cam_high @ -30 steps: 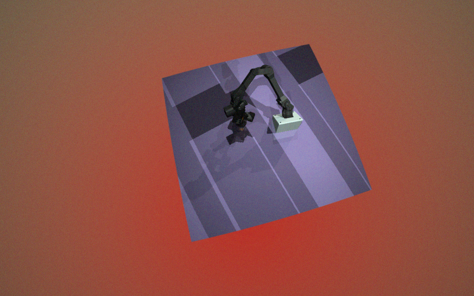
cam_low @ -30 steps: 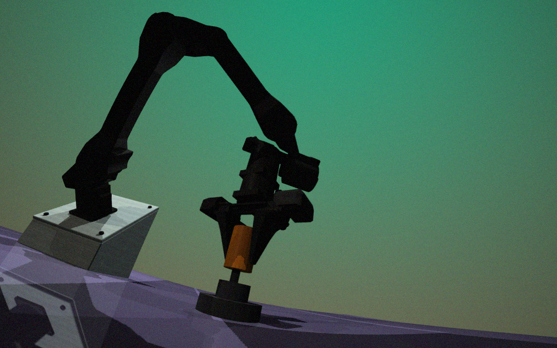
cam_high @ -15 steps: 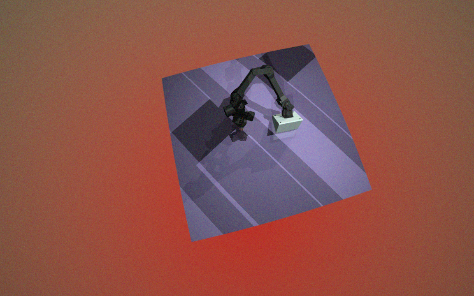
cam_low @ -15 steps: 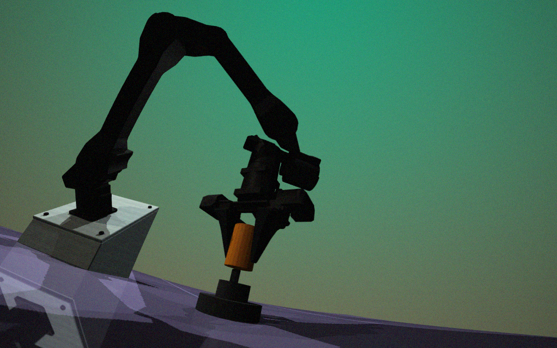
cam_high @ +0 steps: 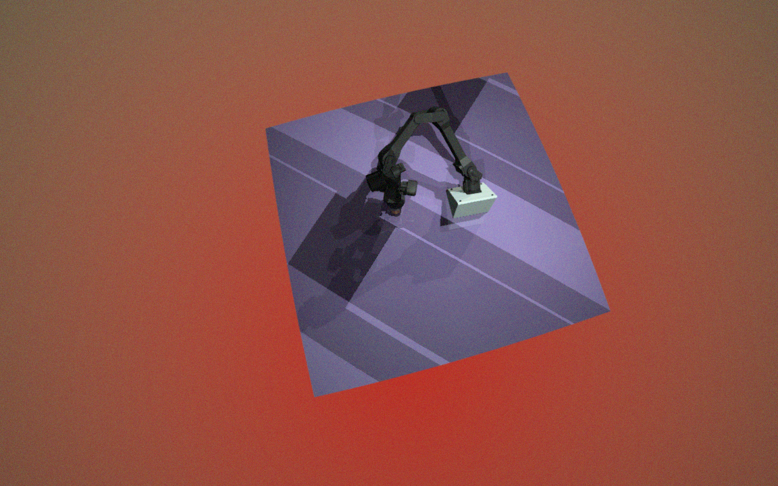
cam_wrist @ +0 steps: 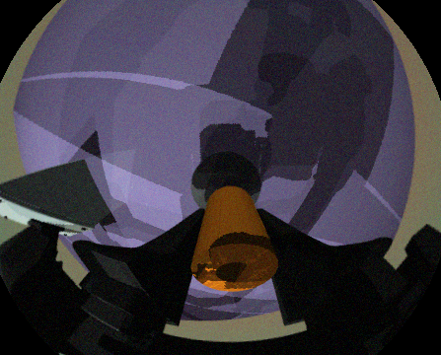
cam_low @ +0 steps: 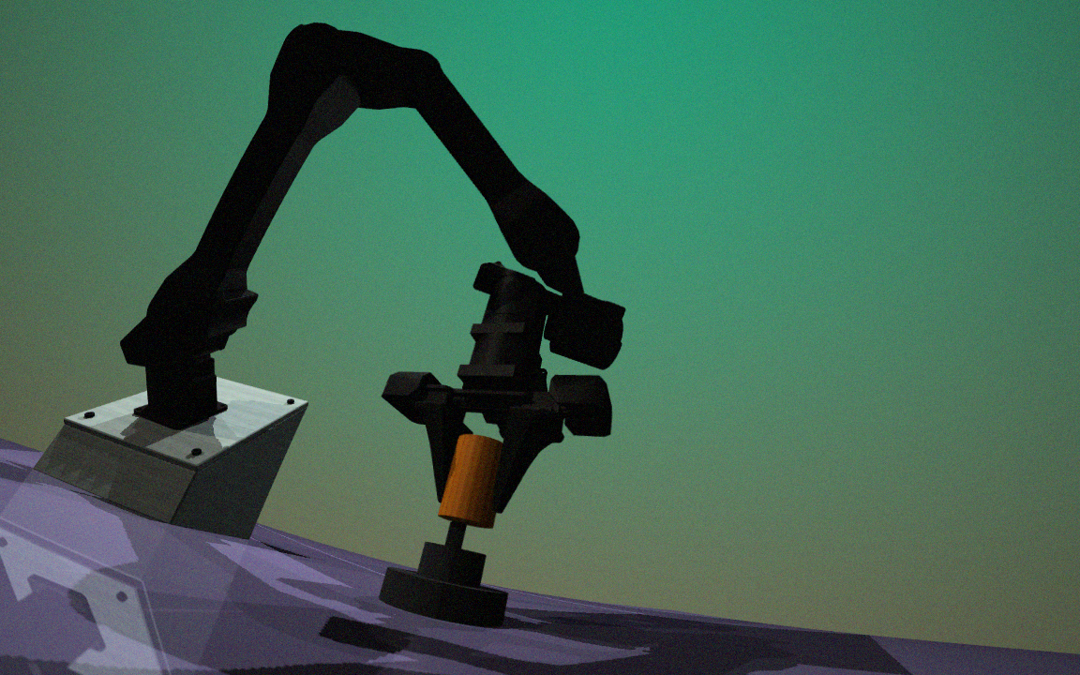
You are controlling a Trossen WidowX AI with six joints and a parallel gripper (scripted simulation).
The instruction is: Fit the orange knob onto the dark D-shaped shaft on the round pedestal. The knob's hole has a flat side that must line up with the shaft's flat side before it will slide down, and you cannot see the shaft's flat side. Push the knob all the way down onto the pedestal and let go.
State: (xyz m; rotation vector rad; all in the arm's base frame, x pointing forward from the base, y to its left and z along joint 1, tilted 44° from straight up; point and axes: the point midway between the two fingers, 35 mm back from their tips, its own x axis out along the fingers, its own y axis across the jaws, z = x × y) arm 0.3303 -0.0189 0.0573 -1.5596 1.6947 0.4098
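My gripper [cam_low: 472, 503] [cam_wrist: 231, 213] is shut on the orange knob [cam_low: 470, 480] [cam_wrist: 232, 239], a short upright cylinder. The knob sits over the top of the thin dark shaft [cam_low: 454, 533], and a short length of shaft shows below its lower rim. The shaft rises from the dark round pedestal [cam_low: 443, 597] [cam_wrist: 226, 173], which stands on the purple floor. In the wrist view the knob's top faces the camera and the pedestal shows just beyond the knob. In the top view the gripper [cam_high: 393, 206] is small and dark, and the knob is too small to make out.
The arm's grey base box [cam_high: 470, 201] [cam_low: 171, 461] [cam_wrist: 45, 193] stands to one side of the pedestal. The purple patterned floor [cam_high: 440, 289] [cam_low: 191, 604] has edges all round in the top view.
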